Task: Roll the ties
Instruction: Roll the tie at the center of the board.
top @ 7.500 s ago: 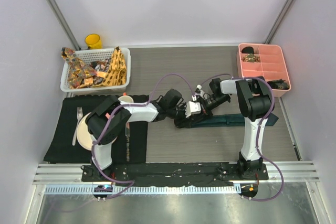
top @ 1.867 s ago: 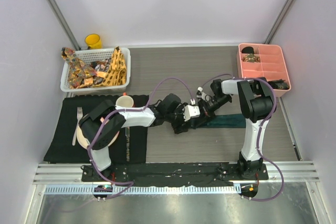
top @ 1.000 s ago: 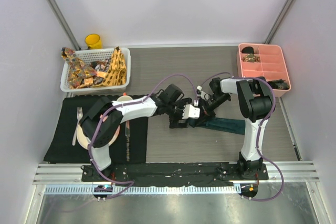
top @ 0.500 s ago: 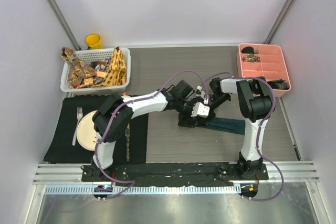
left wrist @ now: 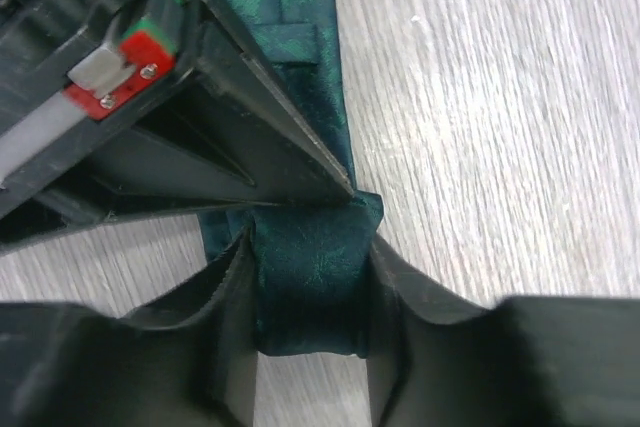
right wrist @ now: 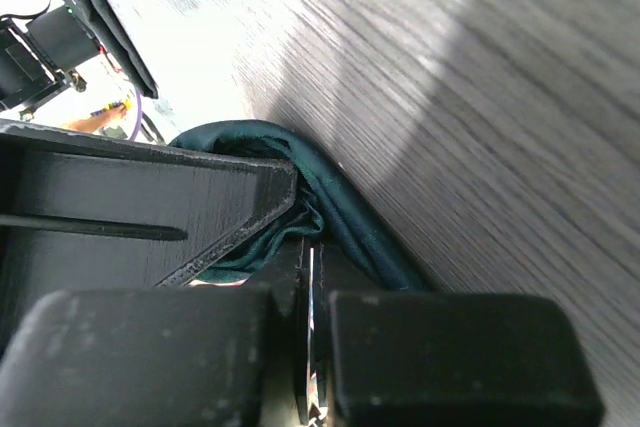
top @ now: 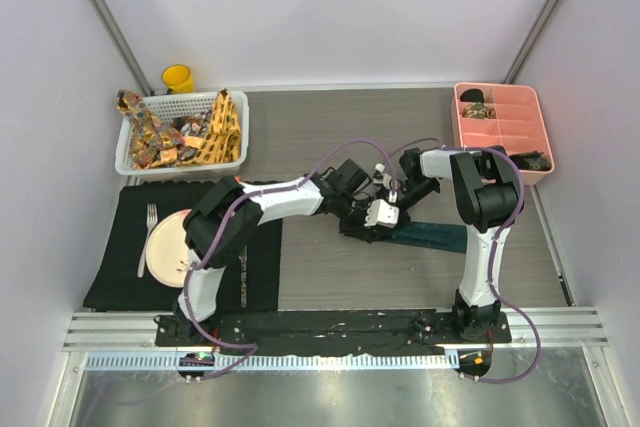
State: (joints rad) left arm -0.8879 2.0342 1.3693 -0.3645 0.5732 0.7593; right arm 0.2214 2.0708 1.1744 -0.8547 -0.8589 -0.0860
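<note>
A dark teal tie (top: 435, 235) lies flat on the table right of centre, its left end rolled up. My left gripper (top: 362, 219) is shut on that roll (left wrist: 310, 277), with one finger (left wrist: 225, 297) on each side of it, in the left wrist view (left wrist: 310, 342). My right gripper (top: 385, 212) meets it from the right. In the right wrist view (right wrist: 308, 242) its jaws are closed to a thin slit, with bunched teal fabric (right wrist: 350, 217) at their tips. Yellow-orange (top: 222, 132) and brownish patterned snack packets lie in the basket.
A white basket (top: 128, 162) stands at the back left with a yellow cup (top: 178, 78) behind it. A pink divided tray (top: 500, 127) is at the back right. A black placemat (top: 120, 277) at the left holds a plate (top: 165, 242) and fork (top: 147, 237).
Both grippers have stayed in about the same place on the teal tie. The flat part of the tie has grown shorter.
</note>
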